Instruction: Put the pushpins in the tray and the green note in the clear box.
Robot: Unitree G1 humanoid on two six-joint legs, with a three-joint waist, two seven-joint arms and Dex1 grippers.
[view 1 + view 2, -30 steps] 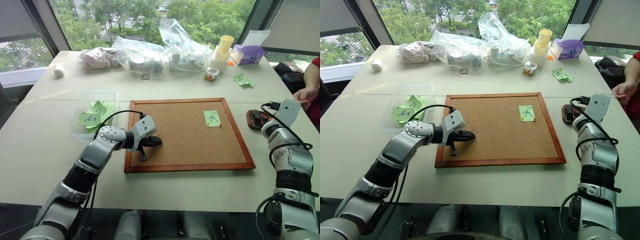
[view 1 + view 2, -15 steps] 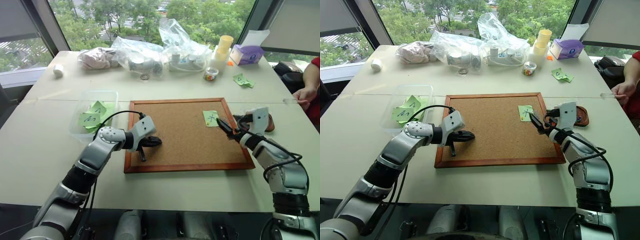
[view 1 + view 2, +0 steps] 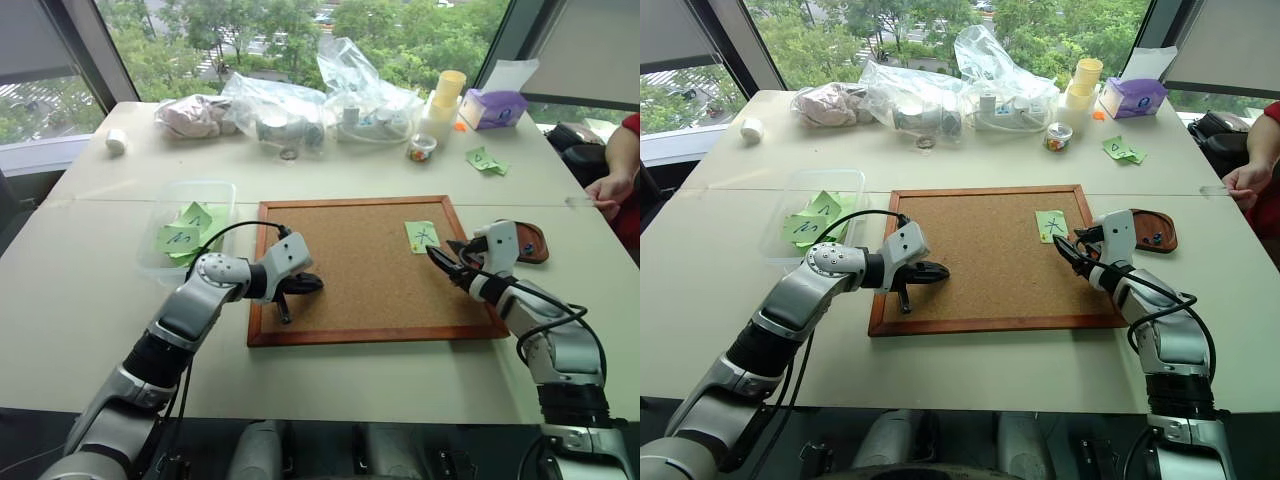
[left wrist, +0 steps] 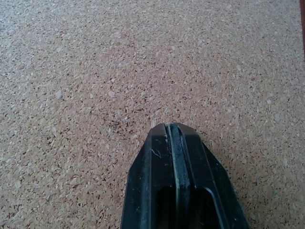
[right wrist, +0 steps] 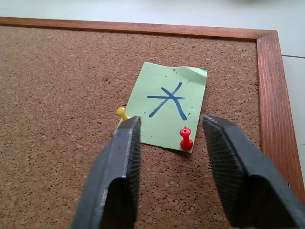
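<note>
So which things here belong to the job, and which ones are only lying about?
Job:
- green note, pinned on the corkboard
- red pushpin
- yellow pushpin
- tray
- clear box

Lying about:
- plastic bags
- stacked cups
- purple tissue box
- green scrap

Green note [image 5: 169,112]: small light-green square, dark blue X-like mark, flat on corkboard [image 3: 360,270] near the board's far right corner, just inside the frame. Two pushpins stuck upright in its near edge: red pushpin [image 5: 185,139] at one near corner, yellow pushpin [image 5: 122,113] at the other, right on the paper's edge. Tray [image 3: 533,243]: shallow dark reddish-brown oblong, raised rim, on the table just beyond the corkboard's right frame; something small inside, too small to tell. Clear box [image 3: 190,237]: transparent, rounded corners, on the table just beside the corkboard's left frame, holding several light-green notes.
</note>
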